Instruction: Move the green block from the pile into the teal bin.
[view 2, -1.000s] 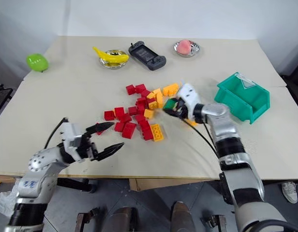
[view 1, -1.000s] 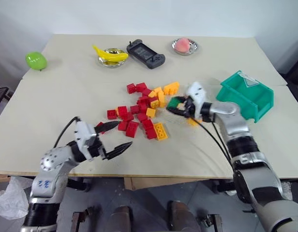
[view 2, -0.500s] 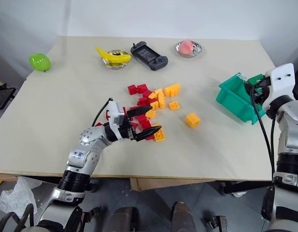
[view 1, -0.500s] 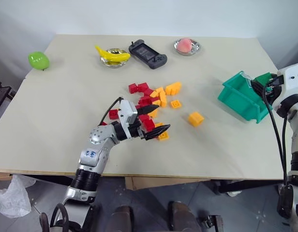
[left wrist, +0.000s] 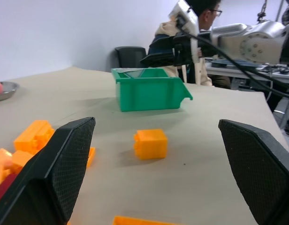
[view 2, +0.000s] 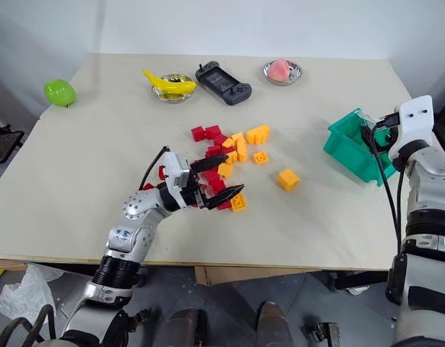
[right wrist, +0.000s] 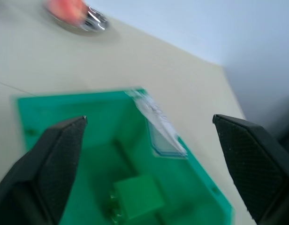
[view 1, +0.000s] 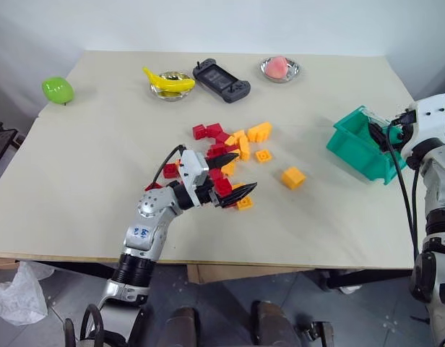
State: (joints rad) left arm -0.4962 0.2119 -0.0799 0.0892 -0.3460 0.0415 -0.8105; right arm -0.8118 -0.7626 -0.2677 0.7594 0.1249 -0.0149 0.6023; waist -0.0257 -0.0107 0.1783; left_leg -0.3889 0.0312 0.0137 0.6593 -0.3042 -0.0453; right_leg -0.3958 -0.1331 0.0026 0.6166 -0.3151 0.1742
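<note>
Small dark-green studded plastic brick (right wrist: 137, 198) lying inside the teal plastic open-front bin (right wrist: 64, 112), studs facing sideways. Right gripper (right wrist: 149, 154) just above the bin, fingers spread wide, empty. Left gripper (view 1: 235, 176) spread over the red and yellow brick pile (view 1: 226, 148). One orange brick (view 1: 293, 177) alone between pile and bin.

The block (right wrist: 137, 197) lies inside the bin (view 1: 350, 142) at the worktop's (view 1: 85, 181) right edge; the pile (view 1: 226, 148) sits mid-worktop, well left of it.
</note>
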